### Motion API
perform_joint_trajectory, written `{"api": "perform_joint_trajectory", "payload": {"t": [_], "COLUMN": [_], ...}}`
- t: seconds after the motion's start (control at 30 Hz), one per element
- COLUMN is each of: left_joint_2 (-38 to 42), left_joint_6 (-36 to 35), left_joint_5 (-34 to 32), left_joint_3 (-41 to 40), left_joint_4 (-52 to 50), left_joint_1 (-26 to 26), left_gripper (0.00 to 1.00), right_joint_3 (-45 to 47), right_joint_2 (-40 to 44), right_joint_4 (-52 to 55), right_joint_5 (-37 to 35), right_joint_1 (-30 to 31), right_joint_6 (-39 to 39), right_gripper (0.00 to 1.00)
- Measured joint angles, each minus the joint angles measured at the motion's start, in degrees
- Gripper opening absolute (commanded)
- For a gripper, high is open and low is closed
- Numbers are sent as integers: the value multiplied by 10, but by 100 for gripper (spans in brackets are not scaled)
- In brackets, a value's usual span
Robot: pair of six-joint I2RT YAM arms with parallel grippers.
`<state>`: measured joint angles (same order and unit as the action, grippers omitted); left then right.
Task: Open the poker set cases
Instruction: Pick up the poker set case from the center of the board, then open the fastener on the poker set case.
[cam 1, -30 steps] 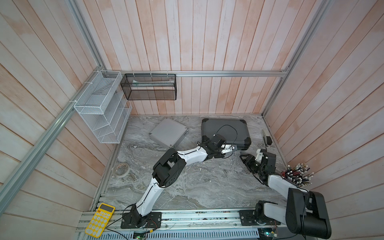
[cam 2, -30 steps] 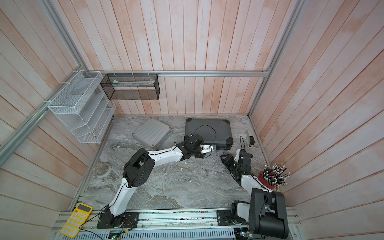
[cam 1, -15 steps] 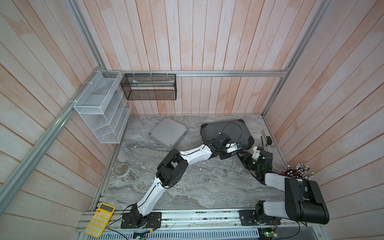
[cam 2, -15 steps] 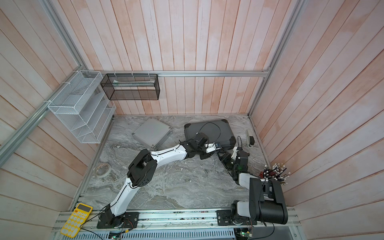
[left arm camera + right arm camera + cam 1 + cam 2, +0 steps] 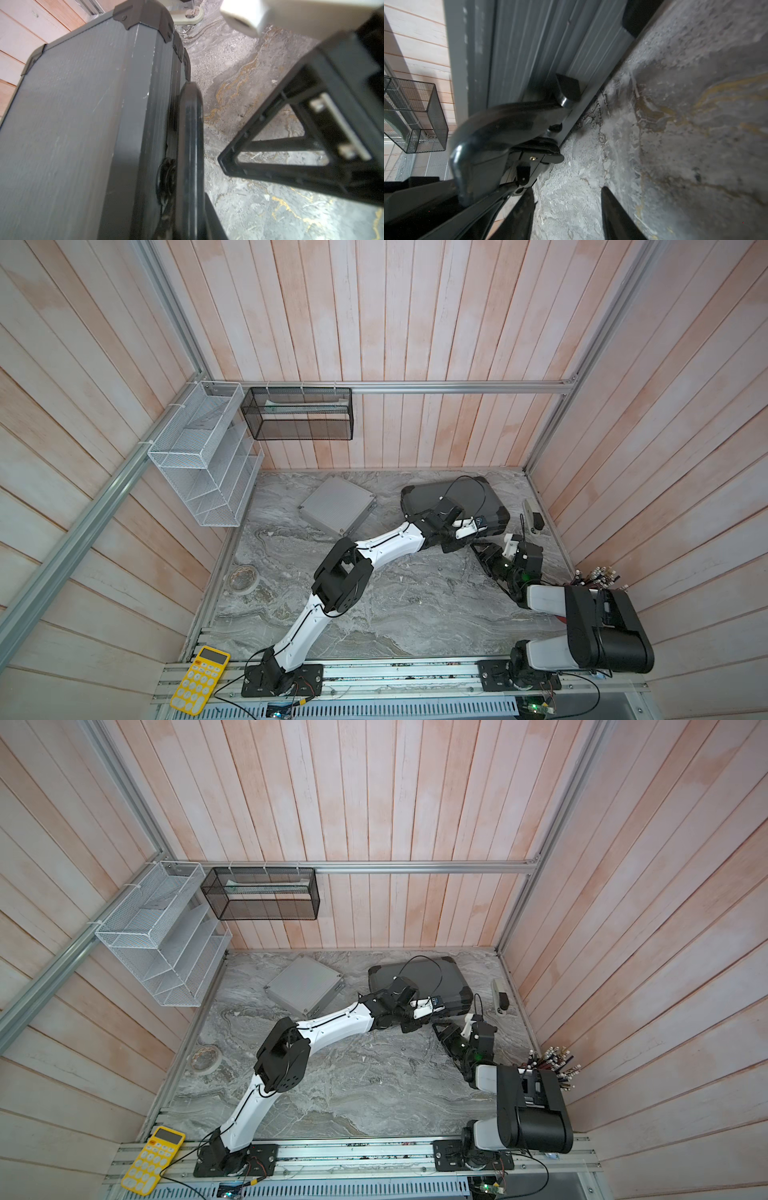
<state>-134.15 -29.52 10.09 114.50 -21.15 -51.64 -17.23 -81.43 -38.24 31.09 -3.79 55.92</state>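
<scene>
Nearest me, on the aluminium front rail (image 5: 395, 672), at its left end: one yellow pocket calculator (image 5: 199, 680). Next comes the grey marble-patterned surface (image 5: 415, 614), with a flat roll of pale tape (image 5: 244, 578) at its left edge. At the right wall is a bunch of pens (image 5: 552, 1060), standing in a holder I mostly cannot see. Further in is the right tool (image 5: 566, 190), which I read as open. Its two black fingers (image 5: 616, 218) are apart with only bare surface between them, low and just in front of the task's main item. Just beside it, the left tool (image 5: 457, 537) is closed around the black carry handle (image 5: 190, 145). The handle is swung out from the front side of the large flat dark grey case (image 5: 457, 497) with black corner caps. That case sits at the back right of the surface, lid facing up; I cannot tell whether its latches are released. Near its right end, by the wall: a small white-and-black device (image 5: 532, 514) that I cannot identify. Left of the dark grey case, apart from it and touched by neither tool: the small ribbed silver aluminium case (image 5: 336, 508), lying flat, closed and askew. Farthest, on the wood-slat walls (image 5: 415, 344): a white wire mesh rack (image 5: 203, 460) on the left wall and a black wire mesh basket (image 5: 297, 414) hung at the back wall, holding one pale long item.
</scene>
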Motion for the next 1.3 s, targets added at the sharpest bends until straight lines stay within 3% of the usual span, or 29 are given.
{"api": "perform_joint_trajectory", "payload": {"t": [0.2, 0.5, 1.3], "left_joint_2": [-16, -16, -21], "left_joint_6": [24, 29, 51], "left_joint_5": [0, 4, 6], "left_joint_3": [46, 51, 99], "left_joint_4": [-20, -25, -49], "left_joint_1": [1, 2, 5], "left_gripper": [0, 0, 0], "right_joint_3": [0, 1, 0], "right_joint_2": [0, -6, -109], "right_joint_4": [-19, -89, -262], "right_joint_5": [3, 9, 19], "right_joint_1": [3, 3, 15], "right_joint_6": [11, 28, 72], "right_gripper": [59, 54, 51]}}
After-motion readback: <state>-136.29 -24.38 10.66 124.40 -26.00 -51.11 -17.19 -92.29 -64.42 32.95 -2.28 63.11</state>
